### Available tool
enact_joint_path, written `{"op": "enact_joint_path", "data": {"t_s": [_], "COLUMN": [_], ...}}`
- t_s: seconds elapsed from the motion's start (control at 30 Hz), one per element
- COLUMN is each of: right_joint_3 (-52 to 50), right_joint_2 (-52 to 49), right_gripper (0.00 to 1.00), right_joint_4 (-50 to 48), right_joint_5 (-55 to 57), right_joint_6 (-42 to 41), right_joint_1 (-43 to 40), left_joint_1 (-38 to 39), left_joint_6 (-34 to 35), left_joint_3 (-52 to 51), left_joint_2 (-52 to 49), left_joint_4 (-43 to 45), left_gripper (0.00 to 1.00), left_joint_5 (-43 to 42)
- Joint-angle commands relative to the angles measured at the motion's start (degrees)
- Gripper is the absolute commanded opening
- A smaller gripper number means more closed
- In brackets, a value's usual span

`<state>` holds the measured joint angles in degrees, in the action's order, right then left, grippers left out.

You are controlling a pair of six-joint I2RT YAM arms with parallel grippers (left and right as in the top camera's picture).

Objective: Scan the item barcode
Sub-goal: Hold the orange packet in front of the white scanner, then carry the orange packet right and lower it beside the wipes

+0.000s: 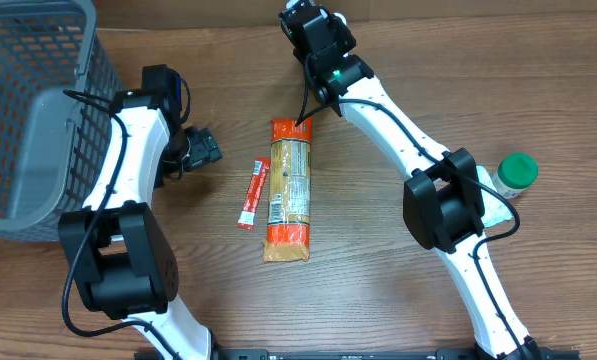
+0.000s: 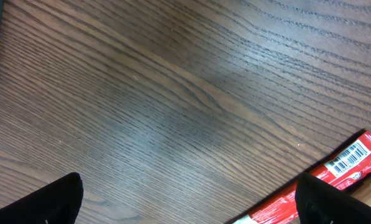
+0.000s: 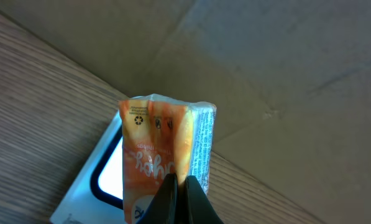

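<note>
- Now the orange packet point(image 3: 163, 143) is up in the air with its top end pointing up. It has small round-arrow marks near the top and tiny print down one pale side.
- The right claw point(image 3: 179, 179) is pressed tight on the lower part of the packet, with one black finger on each side.
- Just behind and below the packet lies a white flat thing point(image 3: 79, 186) with a dark-rimmed window. It rests on the wooden table point(image 1: 368, 290), and the packet hides part of it.
- A creased brown surface point(image 3: 284, 74) fills the space behind them.
- From above, the right claw sits past the far end of the long orange pack point(image 1: 289, 190), near the top edge of the view. The packet it pinches is hidden under the arm there.
- The long orange pack lies flat on the table between the two arms.
- A red stick packet point(image 1: 252, 195) lies just left of the long orange pack, close by but not touching. The left wrist view shows a barcode on one end.
- The left claw point(image 1: 200, 150) is further left of the long orange pack, beyond the red stick packet. Its fingers are spread wide over bare wood, with nothing between them.
- A grey basket point(image 1: 18, 60) stands well to the left of the long orange pack.
- A bottle point(image 1: 516, 172) with a green cap stands well to the right of the long orange pack, beside the right arm.
</note>
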<state>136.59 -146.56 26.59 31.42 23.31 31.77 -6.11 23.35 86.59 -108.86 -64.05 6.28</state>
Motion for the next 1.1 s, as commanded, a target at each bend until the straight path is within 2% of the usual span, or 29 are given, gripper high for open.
{"op": "enact_joint_path", "data": {"t_s": [0.0,0.17,0.37,0.6,0.87,1.07], "right_joint_3": [0.6,0.7,0.8,0.8,0.8,0.7], "right_joint_2": [-1.7,-1.7,3.3,17.4,31.5,39.3], "right_gripper": [0.04,0.04,0.03,0.04,0.04,0.04], "right_joint_4": [-0.4,-0.6,5.7,24.2,50.0,62.5], "right_joint_5": [4.1,4.1,4.5,4.0,-8.3,-13.8], "right_joint_6": [1.0,0.3,-10.7,-28.7,-41.4,-43.2], "right_joint_1": [-0.5,-0.8,0.2,-0.2,-5.4,-11.0], "left_joint_1": [0.1,0.1,0.1,0.1,0.1,0.1], "left_joint_6": [-1.5,-1.5,-1.5,-1.5,-1.5,-1.5], "left_joint_3": [0.1,0.1,0.1,0.1,0.1,0.1], "left_joint_2": [1.0,1.0,1.0,1.0,1.0,1.0], "left_joint_4": [0.0,0.0,0.0,0.0,0.0,0.0], "left_gripper": [1.0,1.0,1.0,1.0,1.0,1.0], "left_joint_5": [0.3,0.3,0.3,0.3,0.3,0.3]}}
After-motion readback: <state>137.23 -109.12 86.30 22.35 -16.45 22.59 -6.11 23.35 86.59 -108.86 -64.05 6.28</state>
